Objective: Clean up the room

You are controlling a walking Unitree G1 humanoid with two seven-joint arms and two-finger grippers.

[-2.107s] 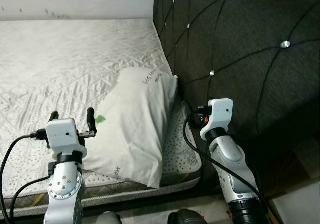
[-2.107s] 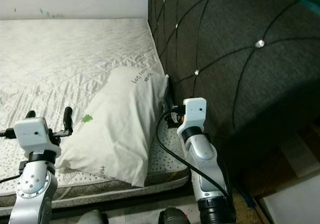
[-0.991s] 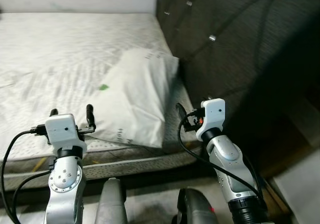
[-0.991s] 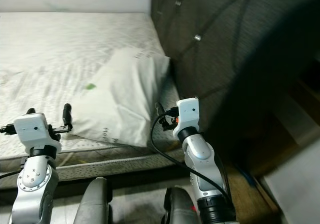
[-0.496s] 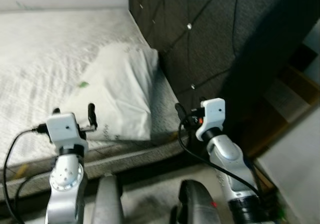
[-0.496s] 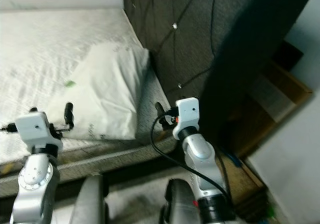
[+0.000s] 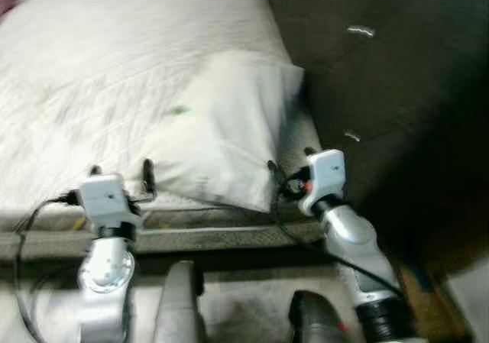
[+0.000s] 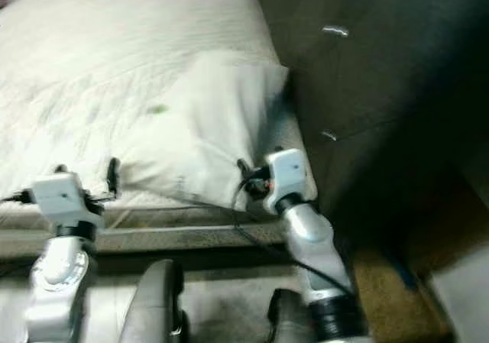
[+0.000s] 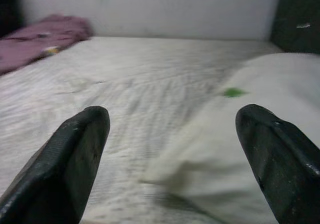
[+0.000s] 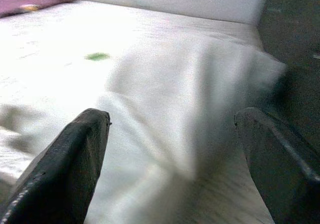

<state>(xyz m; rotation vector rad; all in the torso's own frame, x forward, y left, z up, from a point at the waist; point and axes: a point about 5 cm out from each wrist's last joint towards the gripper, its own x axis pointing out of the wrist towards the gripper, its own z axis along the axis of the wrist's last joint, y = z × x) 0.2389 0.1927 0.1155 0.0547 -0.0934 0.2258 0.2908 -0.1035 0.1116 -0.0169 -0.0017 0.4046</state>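
i saw the soft white pillow with a green mark (image 7: 229, 133) lying on the quilted white mattress (image 7: 92, 68) against the dark tufted headboard (image 7: 382, 68). both my left gripper (image 9: 165, 149) and right gripper (image 10: 170, 149) were spread, empty. it looked light and floppy; i'd pinch a corner.

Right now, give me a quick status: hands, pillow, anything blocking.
Left hand open, empty, at mattress edge. Right hand open, empty, at pillow's near corner. Pillow lies on mattress against headboard. Nothing between hands and pillow.

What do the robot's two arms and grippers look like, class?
Both arms are silver and rounded, each ending in a white boxy wrist block with black cables. The left gripper and right gripper each have two long black fingers.
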